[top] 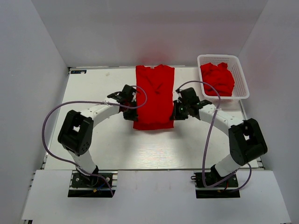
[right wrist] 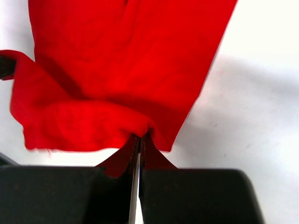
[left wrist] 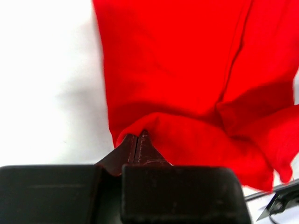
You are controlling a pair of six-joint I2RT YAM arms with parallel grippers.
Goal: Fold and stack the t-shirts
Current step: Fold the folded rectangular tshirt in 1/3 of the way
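Observation:
A red t-shirt [top: 154,95] lies lengthwise on the white table, sleeves folded in, collar at the far end. My left gripper [top: 129,112] is shut on its near left hem corner [left wrist: 135,128] and holds that corner lifted. My right gripper [top: 176,112] is shut on the near right hem corner [right wrist: 149,128], also lifted. The near hem [right wrist: 79,126] sags between the two grippers, folded back over the shirt body. More red t-shirts [top: 217,78] lie crumpled in the basket.
A white plastic lattice basket [top: 239,70] stands at the far right of the table [top: 93,88]. White walls close the table in at the back and sides.

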